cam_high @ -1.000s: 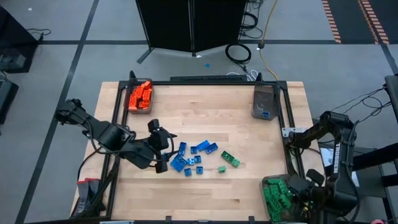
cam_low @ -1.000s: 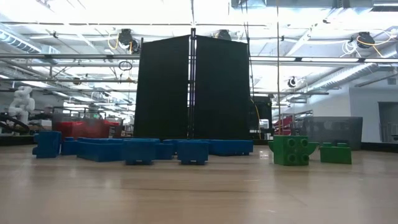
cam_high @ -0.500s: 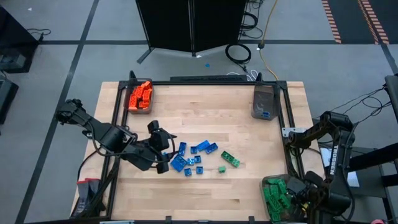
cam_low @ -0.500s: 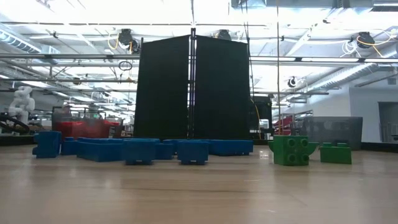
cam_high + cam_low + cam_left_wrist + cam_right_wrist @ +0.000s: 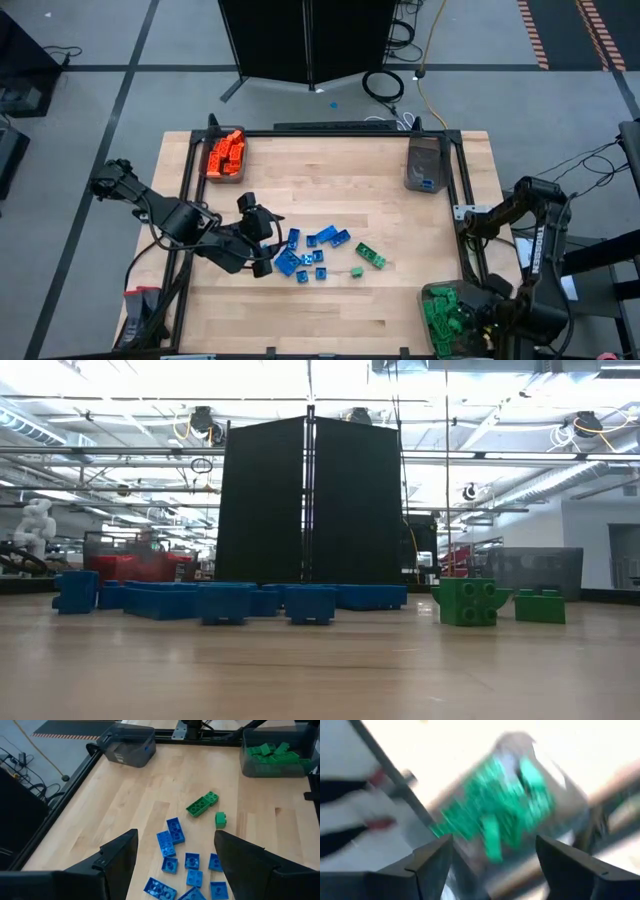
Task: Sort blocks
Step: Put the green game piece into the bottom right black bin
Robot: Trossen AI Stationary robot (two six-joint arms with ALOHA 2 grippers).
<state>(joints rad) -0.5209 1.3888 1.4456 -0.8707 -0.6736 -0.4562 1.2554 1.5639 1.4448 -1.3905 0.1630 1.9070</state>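
Table: you are looking at a wooden table (image 5: 330,175) holding three bins and a loose cluster of bricks mid-table.
Progress: orange is looking finished; blue and a few green are still waiting.
Green bin (image 5: 445,312): sitting at the near right corner, filling with green bricks.
Orange bin (image 5: 225,155): sitting at the far left corner, holding orange bricks.
Grey bin (image 5: 425,163): sitting at the far right, showing one blue brick inside.
Blue bricks (image 5: 310,255): lying loose at centre.
Green bricks (image 5: 370,260): three lying just right of the blue.
Left gripper (image 5: 262,240): hovering beside the blue bricks, fingers spread, carrying nothing.
Right gripper (image 5: 478,312): hanging over the green bin, fingers apart, nothing between them.
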